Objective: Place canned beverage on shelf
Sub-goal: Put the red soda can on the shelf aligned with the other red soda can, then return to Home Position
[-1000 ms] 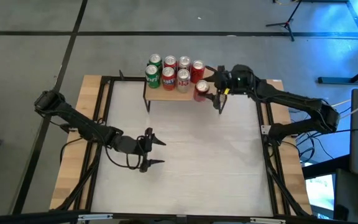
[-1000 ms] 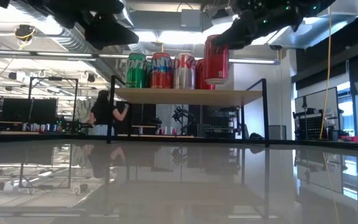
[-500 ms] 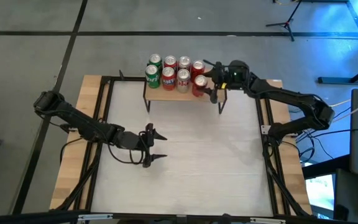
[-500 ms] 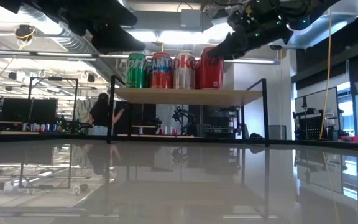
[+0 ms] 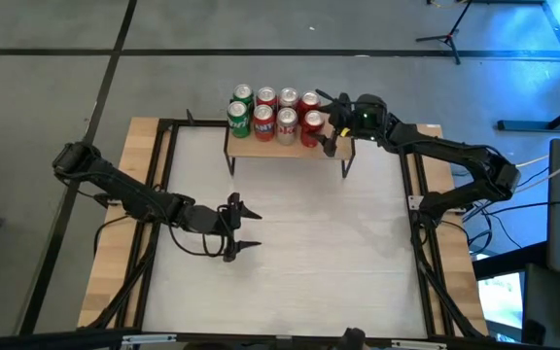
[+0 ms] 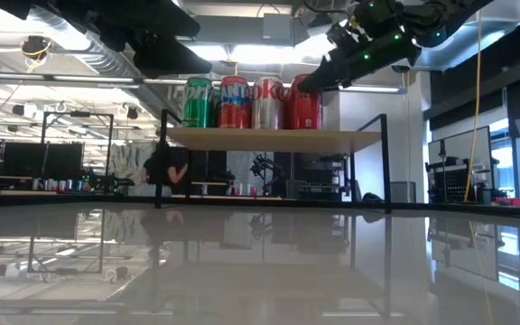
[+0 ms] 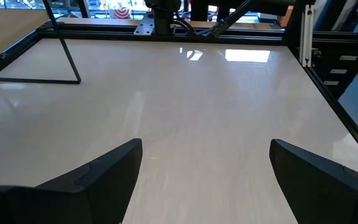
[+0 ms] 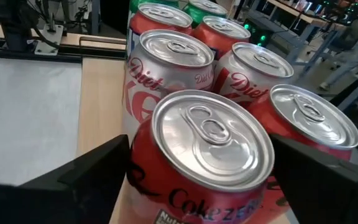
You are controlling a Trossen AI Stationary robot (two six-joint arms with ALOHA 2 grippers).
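The shelf (image 5: 270,148) stands at the table's far middle, a light-wood board (image 6: 269,139) on black legs. Several cans stand on it in two rows. A red can (image 5: 311,123) stands upright at the right end of the near row (image 6: 303,101), its bottom on the board. My right gripper (image 5: 324,122) reaches in from the right, one finger on each side of this can (image 8: 210,143). My left gripper (image 5: 251,229) hangs open over the bare table left of centre, with nothing between its fingers (image 7: 207,146). My right gripper has its two fingers (image 8: 92,177) level at the red can's two sides, just below the rim (image 8: 143,163), coming from the table's right. I cannot tell whether they touch the can's wall. The can stands upright on the shelf board.
Green, red and silver cans (image 5: 263,109) crowd the board left of and behind the red can. A black frame (image 5: 163,175) runs round the white table top. Wide free room lies in front of the shelf. A person (image 6: 162,167) moves in the room beyond.
My right gripper has carried the red can toward the table's far side and down. The can hung just above the shelf board; it now stands upright on the board, next to the silver can in the near row.
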